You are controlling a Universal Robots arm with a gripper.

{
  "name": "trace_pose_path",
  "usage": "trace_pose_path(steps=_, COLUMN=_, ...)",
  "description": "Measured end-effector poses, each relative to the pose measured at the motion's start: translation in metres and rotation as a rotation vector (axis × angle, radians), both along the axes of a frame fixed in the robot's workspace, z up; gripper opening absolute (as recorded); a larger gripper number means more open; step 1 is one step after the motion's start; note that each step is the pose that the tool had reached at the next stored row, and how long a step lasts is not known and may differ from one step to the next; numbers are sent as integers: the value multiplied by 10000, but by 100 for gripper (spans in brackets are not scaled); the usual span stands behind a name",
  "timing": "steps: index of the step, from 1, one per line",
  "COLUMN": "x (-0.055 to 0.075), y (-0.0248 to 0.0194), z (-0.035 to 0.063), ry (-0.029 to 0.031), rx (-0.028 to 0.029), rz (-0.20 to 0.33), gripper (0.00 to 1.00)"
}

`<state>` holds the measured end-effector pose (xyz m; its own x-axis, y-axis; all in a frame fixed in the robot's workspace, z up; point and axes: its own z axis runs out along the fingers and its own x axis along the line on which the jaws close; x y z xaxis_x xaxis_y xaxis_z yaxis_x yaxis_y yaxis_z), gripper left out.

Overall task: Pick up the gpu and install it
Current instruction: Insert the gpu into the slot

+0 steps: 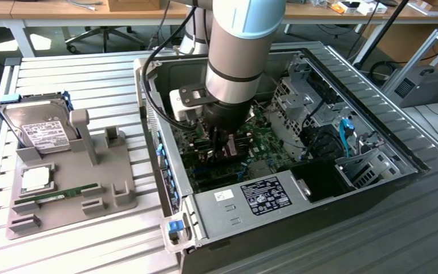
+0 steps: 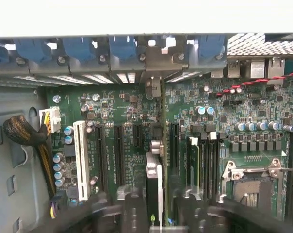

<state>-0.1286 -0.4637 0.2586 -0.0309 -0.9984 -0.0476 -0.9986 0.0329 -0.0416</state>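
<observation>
Blurry black claw [image 2: 154, 204] grasping thin green gpu card [image 2: 154, 182] on edge, silver bracket toward blue clips [image 2: 122, 48], long axis along black slots [image 2: 118, 150].

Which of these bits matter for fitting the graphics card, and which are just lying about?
In the job: gpu, edge-on over the motherboard; gripper; open computer case.
Lying about: hard drive, memory stick, grey holder beside the case.
</observation>
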Motion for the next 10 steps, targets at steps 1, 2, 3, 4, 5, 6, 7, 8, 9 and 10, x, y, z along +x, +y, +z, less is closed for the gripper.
trace_pose_path(steps=1, x=1, y=0, z=0, ry=-1, rx=0, rz=2, gripper=34)
trace_pose_path(steps=2, x=2, y=-1, z=0, ry=0, rx=-1, rz=5, gripper=34)
trace_pose_path(steps=3, x=2, y=0, z=1, ry=0, rx=-2, rz=5, gripper=40)
trace_pose_path(steps=4, x=2, y=-1, z=1, ry=1, rx=-2, rz=4, gripper=40)
trace_pose_path(steps=5, x=2, y=0, z=1, ry=1, rx=-2, rz=4, gripper=40)
trace_pose_path(steps=6, x=2, y=0, z=1, ry=1, rx=-2, rz=5, gripper=40)
trace_pose_path(steps=7, x=2, y=-1, z=1, ry=1, rx=-2, rz=4, gripper=40)
trace_pose_path(steps=8, x=2, y=0, z=1, ry=1, rx=-3, rz=4, gripper=40)
trace_pose_path(steps=9, x=2, y=-1, z=7, ry=3, rx=-6, rz=5, gripper=40)
trace_pose_path(steps=10, x=2, y=-1, z=21, ry=4, rx=-7, rz=5, gripper=40)
